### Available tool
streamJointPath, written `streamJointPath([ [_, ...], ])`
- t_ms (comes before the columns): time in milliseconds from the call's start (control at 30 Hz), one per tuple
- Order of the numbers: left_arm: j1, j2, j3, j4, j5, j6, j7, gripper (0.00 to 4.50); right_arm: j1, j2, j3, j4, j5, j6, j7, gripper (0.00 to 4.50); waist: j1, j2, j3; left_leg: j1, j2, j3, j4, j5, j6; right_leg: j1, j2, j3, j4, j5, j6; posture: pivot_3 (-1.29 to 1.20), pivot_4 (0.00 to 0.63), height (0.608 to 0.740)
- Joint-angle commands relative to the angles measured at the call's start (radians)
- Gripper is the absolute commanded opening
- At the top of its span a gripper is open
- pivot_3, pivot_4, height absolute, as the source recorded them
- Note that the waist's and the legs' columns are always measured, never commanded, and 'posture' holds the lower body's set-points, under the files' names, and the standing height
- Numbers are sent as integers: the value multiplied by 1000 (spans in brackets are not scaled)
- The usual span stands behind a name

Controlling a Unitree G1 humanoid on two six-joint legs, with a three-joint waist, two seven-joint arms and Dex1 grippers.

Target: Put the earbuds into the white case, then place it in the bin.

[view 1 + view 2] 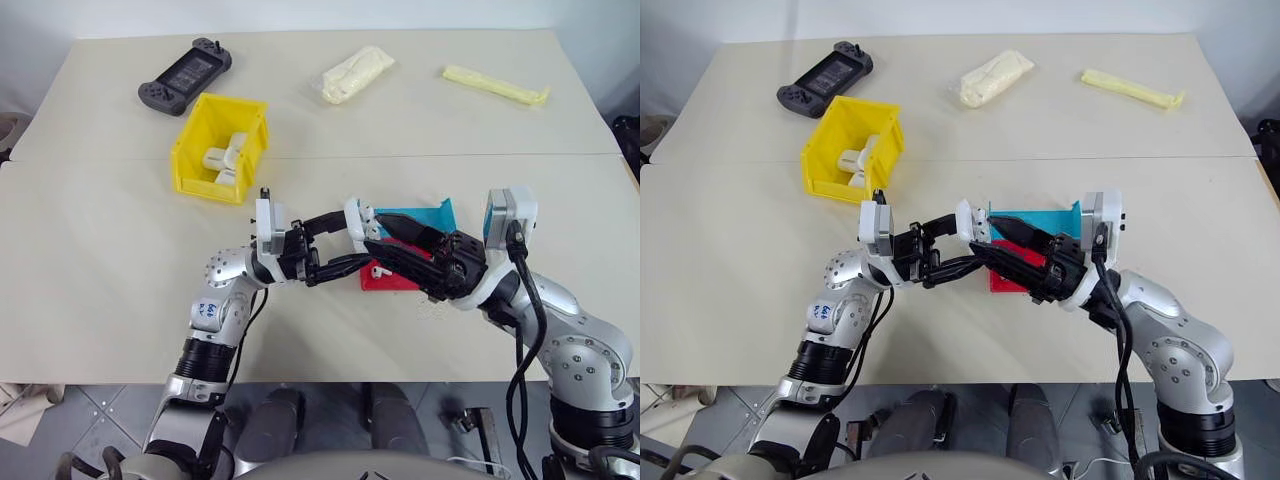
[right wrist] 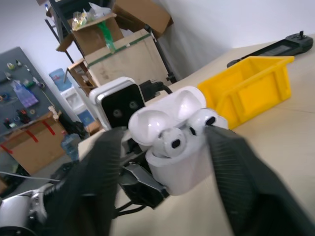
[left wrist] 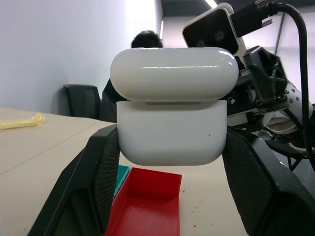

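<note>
Glossy white is the thing to look for: the white case [image 3: 172,118] is held up off the table [image 1: 100,290], pinched at its lower half by your left gripper [image 1: 352,245], whose two black fingers [image 3: 83,191] are squeezed against its sides. The lid is flipped up, and in your right wrist view you can see the earbuds [image 2: 189,130] sitting in their slots, two rounded heads poking out of the opening. Your right gripper [image 1: 385,245] is right up against the case from the other side, its fingers [image 2: 236,182] spread apart, one on each side of the case and not gripping it. All of this hangs just over the red tray [image 1: 385,277], with the cyan tray [image 1: 425,215] touching it on the far side. The bin [image 1: 222,148] is the yellow one farther back and off to your left, well apart from the case, and it's already got some white pieces in it. Beyond it there's a black game controller [image 1: 185,75], plus a pale wrapped bundle [image 1: 357,73] and a long yellow strip [image 1: 495,84] along the far part of the table.
</note>
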Motion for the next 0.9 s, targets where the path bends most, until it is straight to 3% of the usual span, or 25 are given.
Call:
streamJointPath([
  [33, -20, 7, 10, -39, -24, -6, -14, 2760, 12, -34, -51, 14, -45, -46, 35, 3566, 0, 0, 0, 0, 0, 0, 0, 0, 0, 0, 0, 0, 0, 0, 0, 0, 150, 740],
  [167, -67, 82, 55, 28, 20, -38, -8, 2760, 57, -113, -134, 35, -53, -51, 93, 3566, -1, 0, 0, 0, -1, 0, 0, 0, 0, 0, 1, 0, 0, 0, 0, 0, 150, 740],
  [267, -77, 144, 57, 35, 59, -16, 13, 2760, 75, -174, -149, 46, -101, -76, 156, 2980, -4, 0, 0, 0, -1, 1, 0, 0, 0, 0, 1, 0, 0, 0, 0, 0, 150, 740],
  [433, -77, 274, -46, 62, 259, -135, -41, 2760, 24, -239, -91, 63, -200, -123, 254, 1258, -3, -1, 0, 0, -1, 1, -1, 0, 0, 0, 1, 0, -1, 0, 0, 0, 150, 740],
  [567, -94, 284, -85, 85, 317, -162, -18, 2760, -60, -237, -11, 67, -241, -130, 297, 41, -2, -1, 0, 0, 0, 1, -1, 0, 0, 0, 1, 0, -1, 0, 0, 0, 150, 740],
  [900, -115, 194, -130, 82, 337, -141, 50, 2760, -258, -168, 225, 103, -403, -133, 318, 41, -2, -1, 1, 0, 0, 0, 0, 0, 0, 0, 0, -1, -1, 0, 0, 0, 150, 740],
])
